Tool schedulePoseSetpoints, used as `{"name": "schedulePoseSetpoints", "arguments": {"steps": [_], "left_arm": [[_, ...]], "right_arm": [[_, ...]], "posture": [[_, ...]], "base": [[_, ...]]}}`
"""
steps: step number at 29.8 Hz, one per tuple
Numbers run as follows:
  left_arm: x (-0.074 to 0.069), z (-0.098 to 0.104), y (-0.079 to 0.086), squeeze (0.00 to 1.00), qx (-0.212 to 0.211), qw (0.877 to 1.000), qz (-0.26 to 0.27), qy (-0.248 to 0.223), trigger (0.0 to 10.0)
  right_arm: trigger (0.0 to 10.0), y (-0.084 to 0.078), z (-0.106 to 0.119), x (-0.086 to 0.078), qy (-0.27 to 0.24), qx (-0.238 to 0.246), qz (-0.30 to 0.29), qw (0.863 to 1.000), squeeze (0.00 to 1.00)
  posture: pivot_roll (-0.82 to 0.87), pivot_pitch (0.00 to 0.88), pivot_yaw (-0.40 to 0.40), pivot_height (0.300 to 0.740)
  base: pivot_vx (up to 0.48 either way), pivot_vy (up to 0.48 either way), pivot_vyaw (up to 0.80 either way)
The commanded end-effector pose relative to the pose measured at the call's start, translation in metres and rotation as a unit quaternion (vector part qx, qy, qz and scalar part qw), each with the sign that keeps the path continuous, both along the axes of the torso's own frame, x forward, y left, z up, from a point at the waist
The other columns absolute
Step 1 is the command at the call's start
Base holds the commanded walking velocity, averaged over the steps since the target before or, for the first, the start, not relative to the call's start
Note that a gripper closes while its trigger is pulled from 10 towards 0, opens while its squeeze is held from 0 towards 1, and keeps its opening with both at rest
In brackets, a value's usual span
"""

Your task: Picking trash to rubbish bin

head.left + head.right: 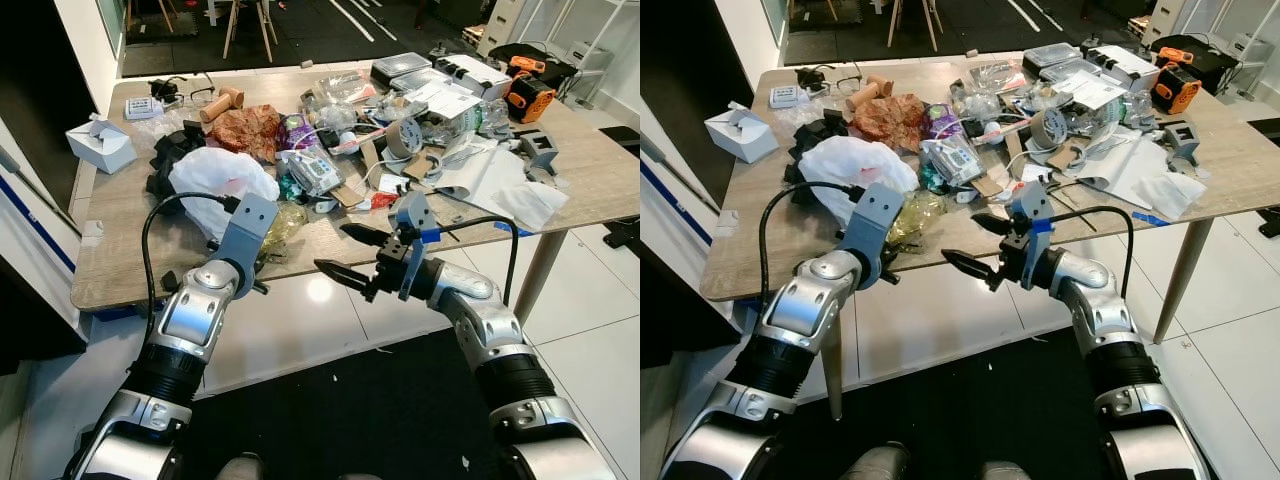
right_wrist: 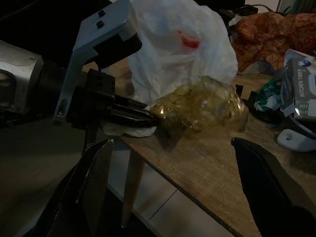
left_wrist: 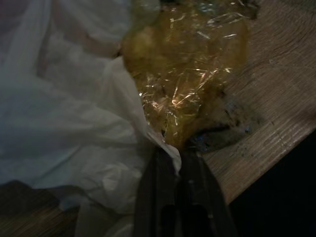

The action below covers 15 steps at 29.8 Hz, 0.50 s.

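A crumpled yellowish clear wrapper (image 1: 285, 222) lies near the front edge of the cluttered wooden table (image 1: 120, 265), against a white plastic bag (image 1: 220, 180). My left gripper (image 2: 147, 116) reaches in from the table's edge and is shut on the wrapper's (image 2: 202, 106) near end. In the left wrist view the two black fingers (image 3: 163, 197) meet where the wrapper (image 3: 192, 74) and the bag's hem (image 3: 64, 98) come together. My right gripper (image 1: 335, 250) hovers open just off the table's front edge, to the right of the wrapper, holding nothing.
Trash covers the table's middle and back: brown crumpled paper (image 1: 248, 128), a tape roll (image 1: 403, 138), packets, white papers (image 1: 500, 180). A white tissue box (image 1: 100, 143) sits far left, an orange tool (image 1: 528, 95) far right. White floor tiles and a black mat lie below.
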State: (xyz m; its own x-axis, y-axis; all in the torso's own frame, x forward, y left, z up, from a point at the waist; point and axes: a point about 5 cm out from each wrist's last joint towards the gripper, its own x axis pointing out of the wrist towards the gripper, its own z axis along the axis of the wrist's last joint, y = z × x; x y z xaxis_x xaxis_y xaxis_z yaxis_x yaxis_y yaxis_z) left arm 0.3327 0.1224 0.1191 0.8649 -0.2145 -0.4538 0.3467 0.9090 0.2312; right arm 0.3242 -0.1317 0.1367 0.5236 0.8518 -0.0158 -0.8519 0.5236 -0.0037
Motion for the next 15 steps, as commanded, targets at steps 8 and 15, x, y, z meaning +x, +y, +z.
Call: {"name": "schedulePoseSetpoints", "arguments": {"steps": [8,15], "left_arm": [[0.003,0.019,-0.018,0.00,-0.103,0.992,-0.045,-0.052,0.0],[0.007,0.043,-0.014,0.00,-0.197,0.972,-0.046,-0.117,0.0]], "right_arm": [[10.0,0.001,0.000,-0.002,-0.002,0.001,-0.001,1.000,0.00],[10.0,0.001,0.001,-0.001,-0.002,0.002,-0.002,1.000,0.00]], "posture": [[-0.04,0.000,-0.046,0.740],[-0.04,0.000,-0.048,0.740]], "base": [[0.000,0.000,0.00],[0.000,0.000,0.00]]}}
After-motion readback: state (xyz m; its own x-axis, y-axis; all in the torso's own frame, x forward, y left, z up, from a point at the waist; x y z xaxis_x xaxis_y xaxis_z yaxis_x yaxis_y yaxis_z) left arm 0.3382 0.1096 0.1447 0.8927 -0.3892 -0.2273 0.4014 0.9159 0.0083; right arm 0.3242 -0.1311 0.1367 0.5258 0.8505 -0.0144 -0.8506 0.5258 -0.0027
